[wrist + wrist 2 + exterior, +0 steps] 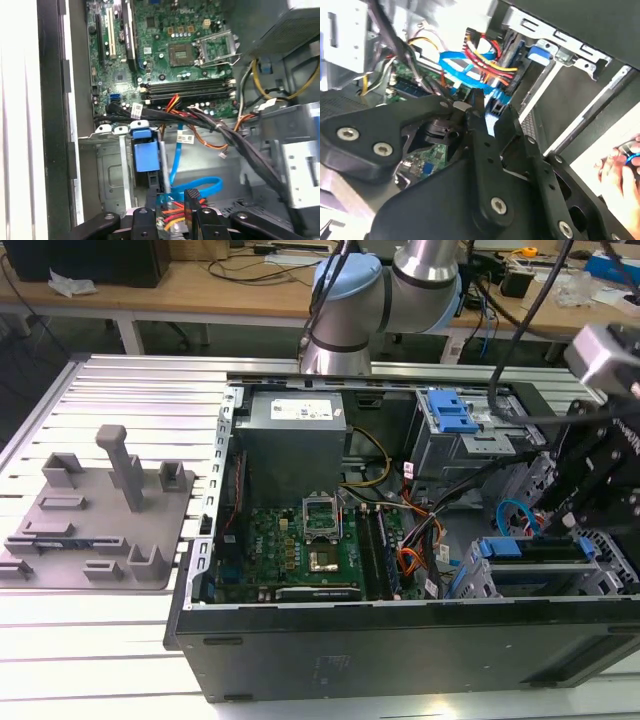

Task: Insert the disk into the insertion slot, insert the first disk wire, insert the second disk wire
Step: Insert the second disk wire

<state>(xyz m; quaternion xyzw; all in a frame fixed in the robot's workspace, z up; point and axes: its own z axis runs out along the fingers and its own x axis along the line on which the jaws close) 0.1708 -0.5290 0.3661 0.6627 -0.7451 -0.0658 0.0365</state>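
Observation:
At the exterior view's right, the disk in its blue carrier lies in the insertion slot, the low bay of the grey drive cage. My black gripper hangs just above it. In both wrist views the gripper is part open near the connector end of a flat blue disk wire. A bundle of red, yellow and black wires runs right beside that connector. The carrier's blue end shows close by.
The open computer case holds a green motherboard, a grey power supply and a taller bay with a blue latch. A grey fixture plate lies outside the case. A person's hand is near the case.

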